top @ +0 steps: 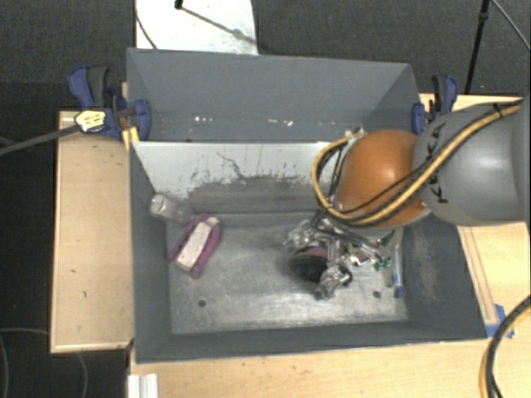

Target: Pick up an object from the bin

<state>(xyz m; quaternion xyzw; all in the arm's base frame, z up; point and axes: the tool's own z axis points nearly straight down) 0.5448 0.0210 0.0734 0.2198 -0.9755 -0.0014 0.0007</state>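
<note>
My gripper [333, 265] is down near the bin floor, right of the middle, below the arm's orange cover. A dark roundish thing with a reddish edge [308, 266] lies right at the gripper's left side, partly hidden by it. Whether it sits within the gripper's grasp I cannot tell. A thin thing with green and blue bits [392, 274] lies just right of the gripper, near the bin's right wall.
A pink and purple block [197, 245] lies on the floor at the left. A clear, small bottle-like thing [169, 209] rests behind it against the back slope. The arm comes in over the bin's right rim.
</note>
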